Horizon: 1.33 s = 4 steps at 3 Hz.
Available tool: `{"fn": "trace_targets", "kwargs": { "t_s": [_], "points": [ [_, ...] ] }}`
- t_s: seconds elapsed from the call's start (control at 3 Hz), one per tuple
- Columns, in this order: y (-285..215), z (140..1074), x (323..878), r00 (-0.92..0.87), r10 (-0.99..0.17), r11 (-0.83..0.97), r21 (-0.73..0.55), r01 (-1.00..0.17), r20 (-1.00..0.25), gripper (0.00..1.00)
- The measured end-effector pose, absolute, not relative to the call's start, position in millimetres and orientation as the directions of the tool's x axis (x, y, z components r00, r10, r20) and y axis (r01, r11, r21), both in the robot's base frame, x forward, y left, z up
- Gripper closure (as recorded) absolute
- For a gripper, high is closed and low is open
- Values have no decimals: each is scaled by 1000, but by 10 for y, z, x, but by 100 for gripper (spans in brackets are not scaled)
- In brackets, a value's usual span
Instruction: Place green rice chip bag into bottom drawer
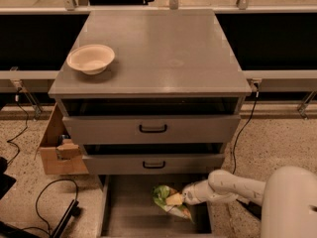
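The green rice chip bag [166, 199] lies inside the bottom drawer [130, 212], toward its right side. The drawer is pulled out wide, a plain grey tray below the two upper drawers. My gripper [184, 198] reaches in from the right on a white arm [233, 186] and its tip is at the bag's middle, touching it.
A cream bowl [90, 58] sits on the cabinet top [163, 48] at the left. The two upper drawers [152, 128] stand slightly ajar. A cardboard box [55, 148] is on the floor left of the cabinet, with black cables [54, 207] in front of it.
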State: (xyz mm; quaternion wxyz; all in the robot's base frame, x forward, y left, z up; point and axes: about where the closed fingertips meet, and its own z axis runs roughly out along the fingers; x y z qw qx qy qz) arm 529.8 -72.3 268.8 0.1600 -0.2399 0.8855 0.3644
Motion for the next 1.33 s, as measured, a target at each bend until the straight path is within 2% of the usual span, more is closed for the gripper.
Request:
{"fn": "trace_targets", "kwargs": {
  "t_s": [0.33, 0.67, 1.33],
  "points": [
    [-703, 2679, 5288, -834, -310, 617, 571, -542, -457, 13],
    [-685, 2672, 5279, -834, -311, 615, 573, -542, -456, 0],
    [-617, 2769, 5287, -818, -328, 589, 574, -569, -474, 0]
  ]
}}
